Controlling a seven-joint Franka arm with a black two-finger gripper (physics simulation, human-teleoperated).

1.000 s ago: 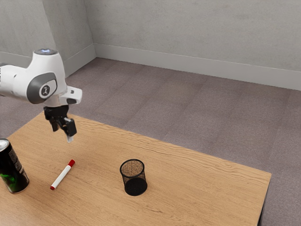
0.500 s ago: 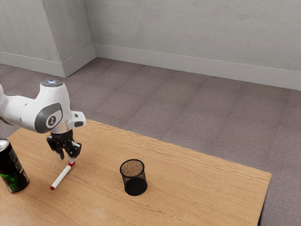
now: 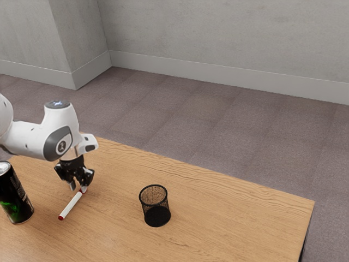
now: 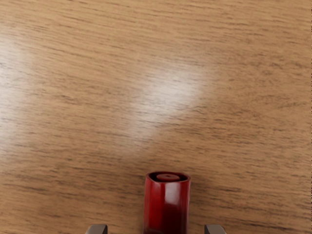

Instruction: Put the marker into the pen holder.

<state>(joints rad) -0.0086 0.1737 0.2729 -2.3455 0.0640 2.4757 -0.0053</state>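
Straddling: the hand (image 3: pixel 77 189) is open around the red end (image 4: pixel 166 204) of the marker (image 3: pixel 70 206), with a gap at each side.
Marker: flat on the table (image 3: pixel 229 218), its body running toward 7 o'clock from the hand (exterior view, 12 at top).
Pen holder (image 3: pixel 157 216): upright, between 3 and 4 o'clock from the hand.
Can (image 3: pixel 15 199): 9 o'clock from the hand.
Lift risk: marker may droop or swivel, caused by gripping at its extreme end.
Table risk: fingers (image 4: pixel 97 229) may scrape the wood if set too low.
Insertion risk: a slanted marker may catch the rim and tip the holder.
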